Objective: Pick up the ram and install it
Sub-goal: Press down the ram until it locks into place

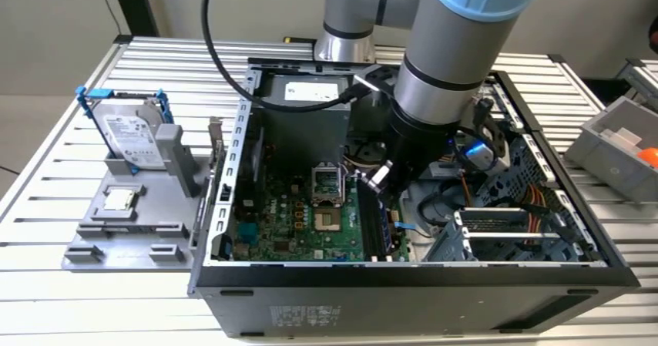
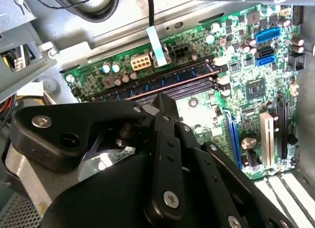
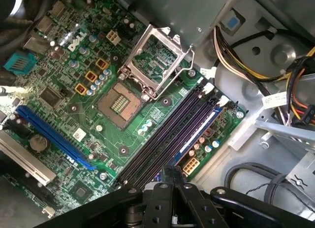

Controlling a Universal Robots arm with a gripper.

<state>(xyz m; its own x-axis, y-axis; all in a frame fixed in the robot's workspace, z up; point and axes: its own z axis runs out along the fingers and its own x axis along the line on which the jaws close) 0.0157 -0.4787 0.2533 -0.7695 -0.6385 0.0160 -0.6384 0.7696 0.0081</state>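
We see the gripper [image 1: 383, 178] inside the case [image 1: 411, 273] on a slatted table [image 1: 62, 284]; it is closed and holds nothing. The ram [image 3: 194, 134] sits in the slots.

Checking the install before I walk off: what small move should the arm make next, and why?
Probably a short push straight down. The ram lies along the black slot nearest the motherboard's edge, with the gripper right above one end; whether it is fully seated cannot be told.
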